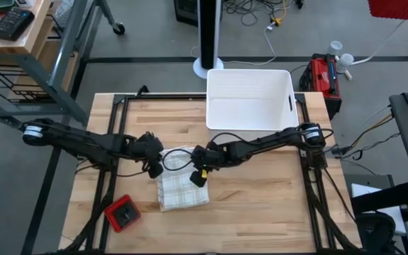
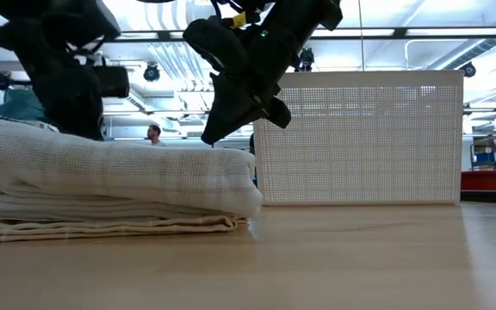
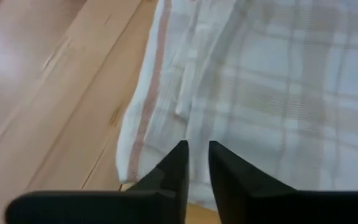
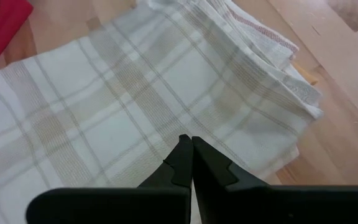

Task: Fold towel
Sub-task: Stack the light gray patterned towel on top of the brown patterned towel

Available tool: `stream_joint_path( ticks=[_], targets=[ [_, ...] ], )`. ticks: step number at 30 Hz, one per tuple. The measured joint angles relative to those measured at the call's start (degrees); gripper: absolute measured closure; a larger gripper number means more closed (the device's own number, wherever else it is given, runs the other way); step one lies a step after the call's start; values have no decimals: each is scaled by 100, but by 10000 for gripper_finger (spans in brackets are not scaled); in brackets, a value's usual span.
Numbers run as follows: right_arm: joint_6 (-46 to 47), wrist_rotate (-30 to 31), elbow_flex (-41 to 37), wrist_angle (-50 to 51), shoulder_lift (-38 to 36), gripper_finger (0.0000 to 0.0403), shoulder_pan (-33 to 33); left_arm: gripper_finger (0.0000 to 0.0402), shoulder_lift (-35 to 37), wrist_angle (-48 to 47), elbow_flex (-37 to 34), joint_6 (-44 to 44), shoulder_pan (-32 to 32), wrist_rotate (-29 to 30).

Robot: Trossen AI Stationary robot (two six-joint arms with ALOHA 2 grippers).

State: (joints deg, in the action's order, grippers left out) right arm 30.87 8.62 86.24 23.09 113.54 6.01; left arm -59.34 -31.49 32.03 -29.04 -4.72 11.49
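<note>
- The towel (image 1: 181, 187) lies folded in a flat stack of layers on the table (image 1: 275, 205), so the folding looks about finished.
- The left gripper (image 3: 196, 163) hangs just above the towel's striped edge, its fingers a narrow slit apart and holding nothing, as if just let go.
- The right gripper (image 4: 192, 155) hovers over the towel's middle, fingers pressed together and empty; the cloth lies directly beneath it.
- Both are clear of the towel, so nothing disturbs the fold.
</note>
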Motion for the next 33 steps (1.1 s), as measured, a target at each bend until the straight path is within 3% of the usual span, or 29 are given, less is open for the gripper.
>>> stream_joint_path(
  ticks=[8,14,16,19,24,33],
  targets=[
    [12,0,-4,-24,0,403,12,280,-585,21,-105,-56,113,-83],
    [2,-2,-4,-70,0,403,12,264,-1255,588,-105,255,113,-811],
    [1,-2,-4,-86,0,403,12,270,-1447,786,-104,436,110,-1212],
    [0,-2,-4,-94,0,403,14,297,-1629,942,-72,479,106,-1357],
    [-2,-2,-26,-79,0,403,23,387,-1394,843,-71,458,109,-1448],
    [-5,-1,-36,-119,0,403,25,398,-278,609,151,416,51,-1393]
  ],
)
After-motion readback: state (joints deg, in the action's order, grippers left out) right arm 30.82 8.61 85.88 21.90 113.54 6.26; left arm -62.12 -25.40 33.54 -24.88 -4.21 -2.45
